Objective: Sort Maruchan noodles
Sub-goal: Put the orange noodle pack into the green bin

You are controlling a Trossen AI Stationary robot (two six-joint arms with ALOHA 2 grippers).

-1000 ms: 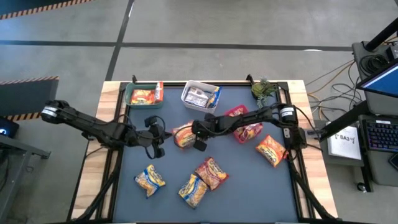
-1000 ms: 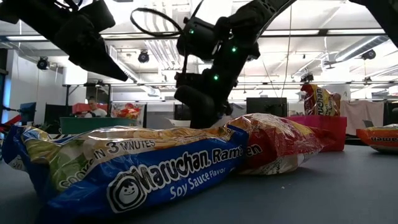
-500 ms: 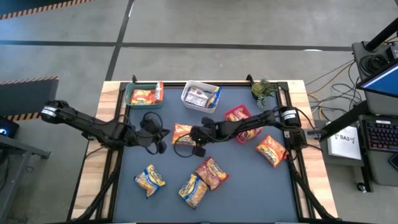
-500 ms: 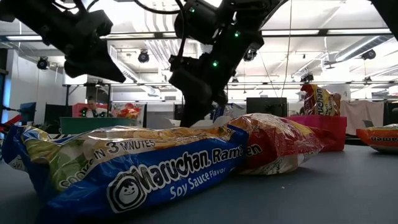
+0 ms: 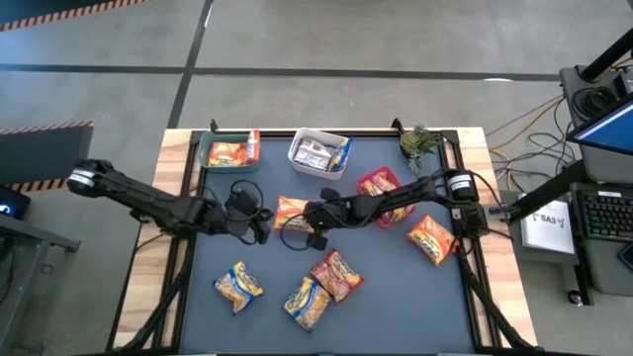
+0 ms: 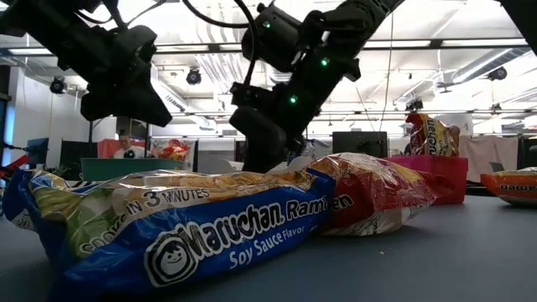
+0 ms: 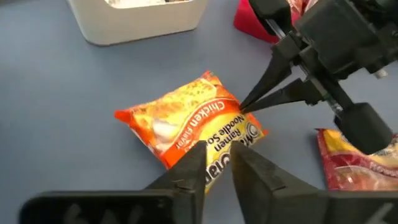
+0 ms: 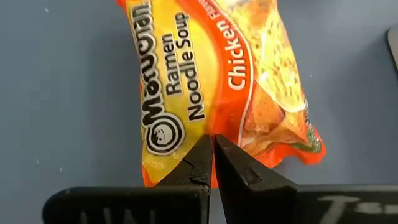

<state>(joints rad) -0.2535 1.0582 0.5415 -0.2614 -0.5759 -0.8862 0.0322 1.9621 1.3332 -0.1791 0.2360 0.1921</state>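
Both arms reach to counter ctr, left tool [image 7: 216,163] slightly parted, right tool [image 8: 213,160] pinched closed, tips near.

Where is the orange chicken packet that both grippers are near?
In the high view, the chicken packet lies on the mat near the table's middle, just below the white bin, between the left gripper and the right gripper.
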